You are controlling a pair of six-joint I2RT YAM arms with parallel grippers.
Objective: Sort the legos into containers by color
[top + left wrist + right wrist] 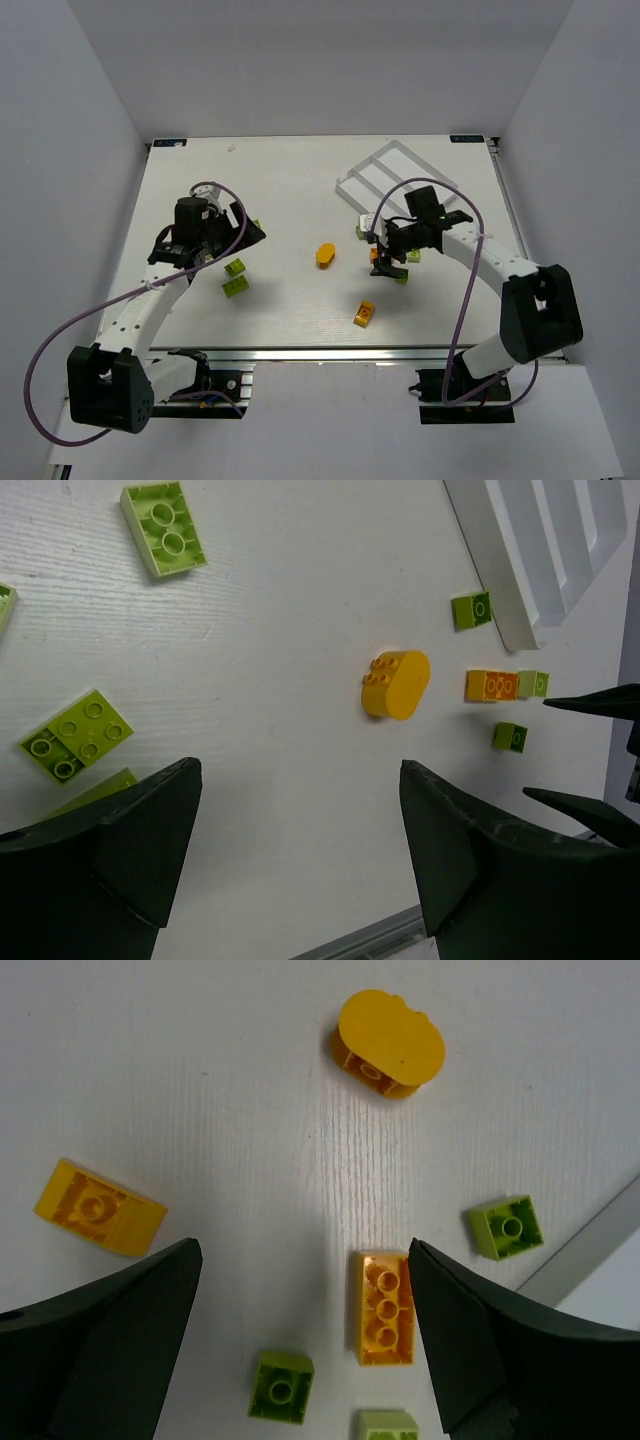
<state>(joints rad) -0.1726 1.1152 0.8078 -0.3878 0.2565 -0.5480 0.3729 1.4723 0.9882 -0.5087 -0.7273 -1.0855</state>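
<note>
My right gripper (383,256) (305,1250) is open and empty, low over a cluster of legos beside the white tray (400,172). An upside-down orange brick (385,1307) lies by its right finger, apart from it. A small green brick (281,1387) and a pale green one (388,1426) lie near the orange brick, and another small green brick (508,1227) lies by the tray corner. The orange oval (326,254) (390,1042) (396,684) lies mid-table. A yellow brick (365,313) (100,1220) lies nearer the front. My left gripper (243,238) (300,770) is open and empty near green bricks (163,528) (77,734).
The tray's compartments (560,540) show no brick in them. A further green brick (95,790) is partly hidden under my left finger. The table's front metal edge (370,935) is well away from my left gripper. White walls surround the table.
</note>
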